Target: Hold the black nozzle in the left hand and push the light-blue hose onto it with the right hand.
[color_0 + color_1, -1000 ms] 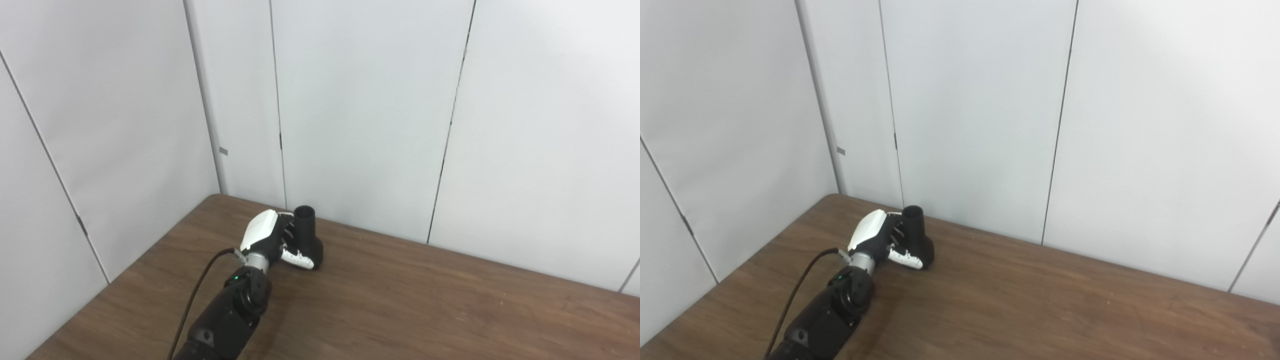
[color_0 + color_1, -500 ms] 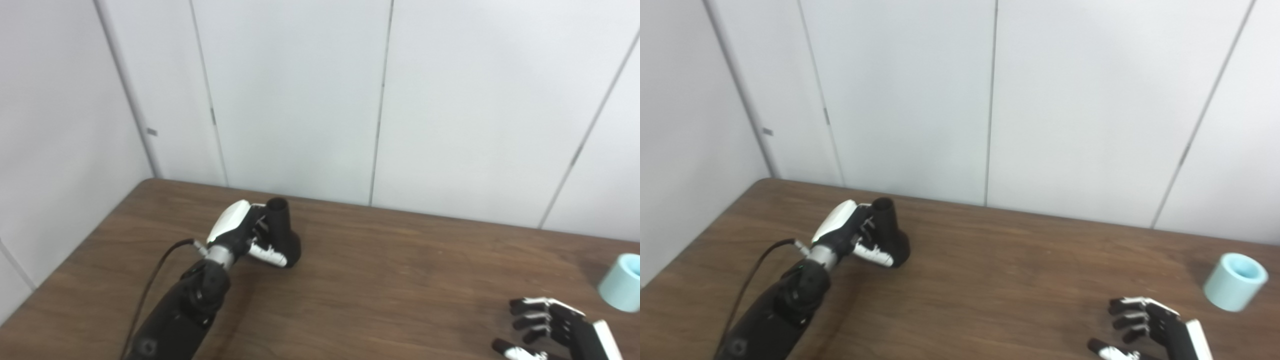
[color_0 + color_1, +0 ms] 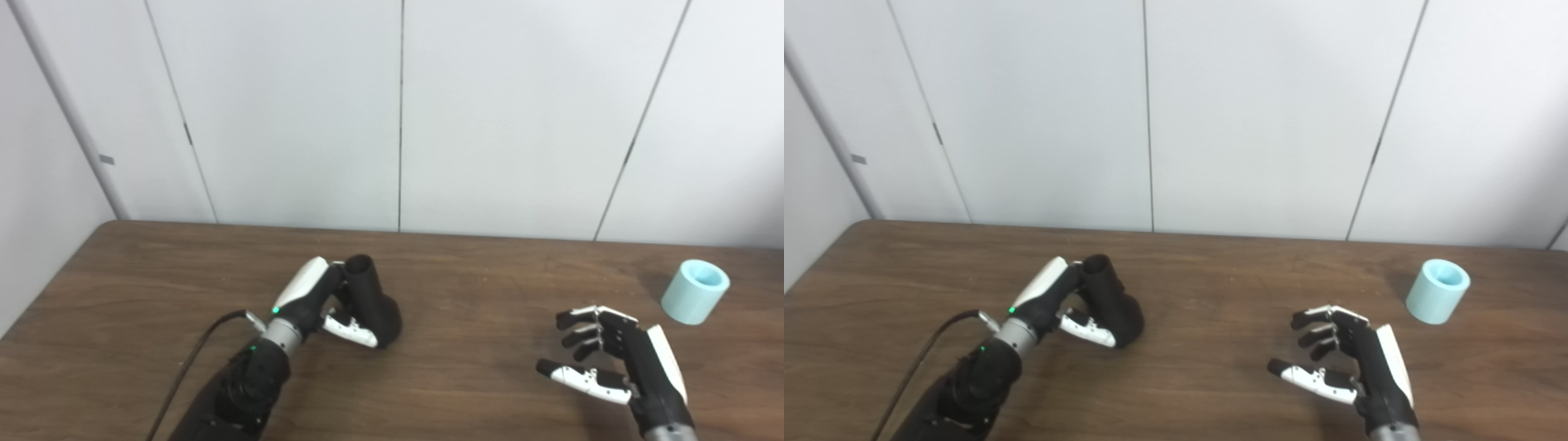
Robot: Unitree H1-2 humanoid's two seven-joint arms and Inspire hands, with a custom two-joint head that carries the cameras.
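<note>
left hand (image 3: 318, 300) wrapped around black nozzle (image 3: 373, 300), base just above the wooden table (image 3: 478, 367), round mouth tilted toward 11 o'clock. right hand (image 3: 618, 361) holds nothing, fingers spread, palm facing left. light-blue hose (image 3: 695, 299) is a short, stubby tube lying well apart at 2 o'clock from the right hand. step: nozzle secured, hose ungrasped. next, i'd guess: reach, grasp the hose.

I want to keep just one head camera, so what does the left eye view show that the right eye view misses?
Only the left eye view: nothing extra of the work.

Only the right eye view: more bare table beyond the light-blue hose.

Both: the left hand shut on the black nozzle, the right hand open with fingers spread, apart from the hose, which rests untouched on the table.
</note>
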